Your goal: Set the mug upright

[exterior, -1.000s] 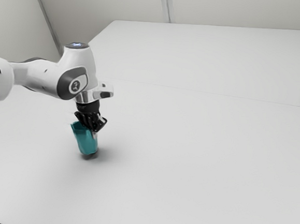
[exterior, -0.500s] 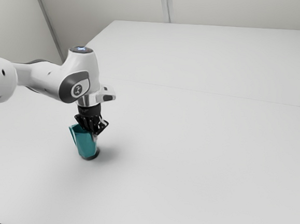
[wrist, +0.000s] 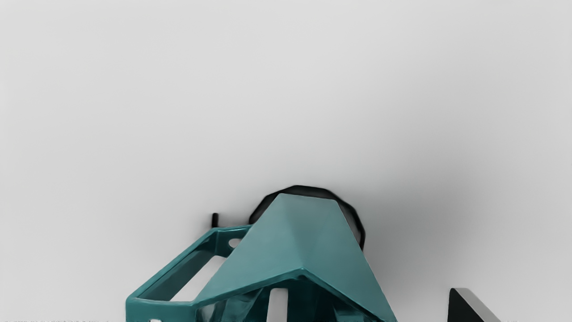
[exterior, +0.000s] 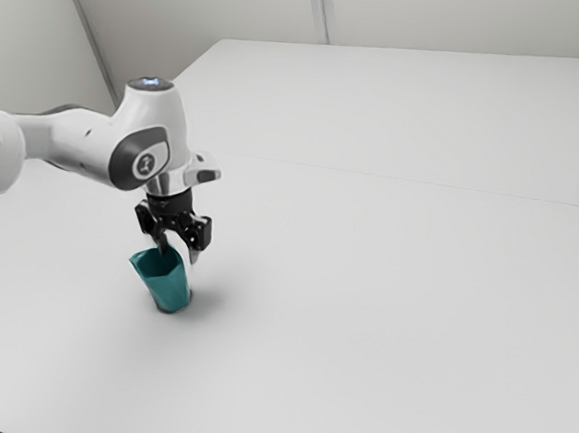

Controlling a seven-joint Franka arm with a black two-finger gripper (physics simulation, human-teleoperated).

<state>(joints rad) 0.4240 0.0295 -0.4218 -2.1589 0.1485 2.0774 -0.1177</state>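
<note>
I see the teal mug (exterior: pixel 169 285) on the table (exterior: pixel 382 314) at about eight o'clock from the exterior view's centre, its mouth upward and leaning toward eleven, though I can't tell true tilt from camera slant. My gripper (exterior: pixel 178 252) is spread, one finger (wrist: pixel 278 306) inside the mouth, the other (wrist: pixel 467 308) outside; any sideways drift could catch the wall and topple it.

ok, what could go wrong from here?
One finger is inside the mug, the other outside: moving sideways could hook the mug and topple it.

The mug seems to lean toward the exterior view's left; with the fingers open, nothing clamps it, so it might rock over.
</note>
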